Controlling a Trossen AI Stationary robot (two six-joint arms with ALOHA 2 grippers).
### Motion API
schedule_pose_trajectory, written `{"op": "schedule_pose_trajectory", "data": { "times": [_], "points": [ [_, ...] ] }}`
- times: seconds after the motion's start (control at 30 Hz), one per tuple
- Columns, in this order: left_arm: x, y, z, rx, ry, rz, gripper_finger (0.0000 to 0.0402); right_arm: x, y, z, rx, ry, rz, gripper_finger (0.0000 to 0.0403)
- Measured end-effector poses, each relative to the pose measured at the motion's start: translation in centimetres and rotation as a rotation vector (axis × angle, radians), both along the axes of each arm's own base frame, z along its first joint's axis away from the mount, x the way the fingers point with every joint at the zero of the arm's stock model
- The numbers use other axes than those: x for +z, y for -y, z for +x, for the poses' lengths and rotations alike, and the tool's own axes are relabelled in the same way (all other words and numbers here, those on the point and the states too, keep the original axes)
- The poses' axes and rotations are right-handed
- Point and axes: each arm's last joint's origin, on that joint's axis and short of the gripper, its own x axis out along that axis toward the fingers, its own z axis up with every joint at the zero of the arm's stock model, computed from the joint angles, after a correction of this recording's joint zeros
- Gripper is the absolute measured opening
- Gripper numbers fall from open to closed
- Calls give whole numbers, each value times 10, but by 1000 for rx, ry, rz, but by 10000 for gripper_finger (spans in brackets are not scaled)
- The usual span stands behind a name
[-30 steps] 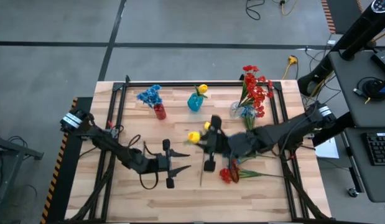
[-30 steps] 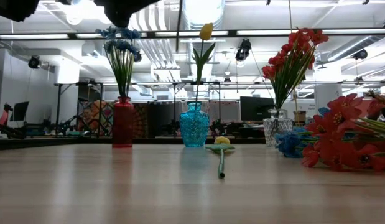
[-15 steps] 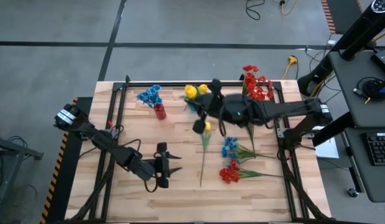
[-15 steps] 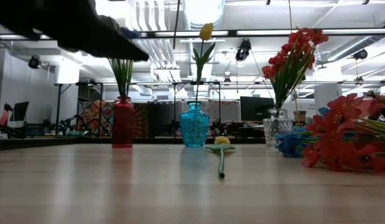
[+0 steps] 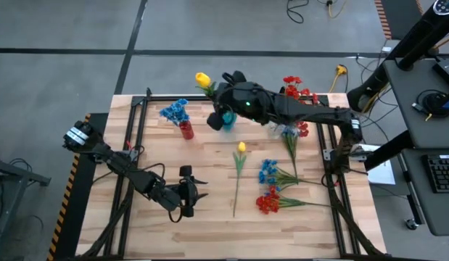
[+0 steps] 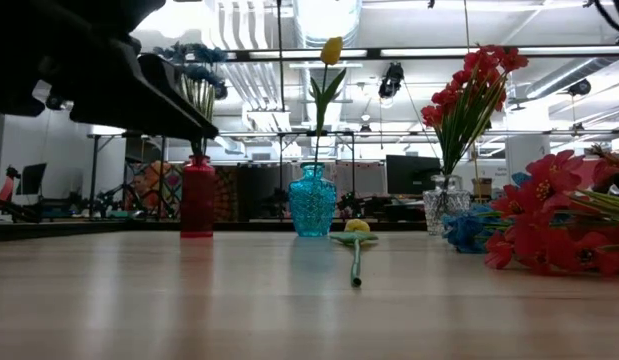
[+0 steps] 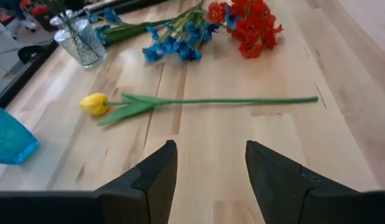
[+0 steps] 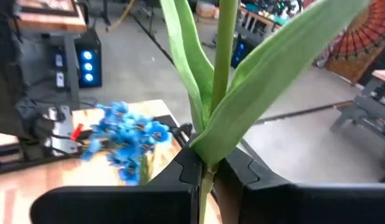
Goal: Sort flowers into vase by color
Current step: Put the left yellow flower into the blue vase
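Yellow tulip, light and springy, clamped high on its stem by your right gripper above the teal vase.
Grip stems, never blooms; your left gripper waits near, fingers apart and empty, facing the loose yellow tulip.

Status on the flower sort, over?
Right gripper shut on yellow tulip near blue vase. Left gripper open, empty, low. Second yellow tulip on table.

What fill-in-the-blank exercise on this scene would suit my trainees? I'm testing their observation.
1. The right end effector is shut on a ____ tulip.
2. The blue flowers stand in the ____ vase.
3. The tulip lying on the table is ____.
4. The left end effector hovers over the table, holding ____.

Answers: yellow; red; yellow; nothing
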Motion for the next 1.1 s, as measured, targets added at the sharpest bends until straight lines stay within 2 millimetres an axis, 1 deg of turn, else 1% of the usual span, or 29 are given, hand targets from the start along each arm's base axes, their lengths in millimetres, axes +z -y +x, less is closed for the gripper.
{"op": "schedule_pose_trajectory", "data": {
  "times": [0.1, 0.17, 0.27, 0.53, 0.67, 0.87, 1.1],
  "points": [
    [-2, -1, -1, 5, -2, -3, 173, -4, 7, 9, -15, -36, 4, 18],
    [-2, -1, -1, 10, 0, 0, 173, -9, 12, 14, -25, -70, 7, 18],
    [-2, -1, -1, 12, 1, -2, 173, -16, 21, 17, -43, -112, 13, 18],
    [-3, -1, -2, 13, -3, -1, 173, -25, 44, 14, -92, -150, 34, 18],
    [-4, -2, -2, 14, -3, -1, 173, -26, 53, 13, -76, -137, 74, 18],
    [-7, -3, -5, 21, -10, -7, 173, -34, 61, 12, -98, -156, 95, 18],
    [-8, -4, -5, 26, -11, -3, 173, -38, 63, 11, -90, -176, 107, 18]
  ]
}}
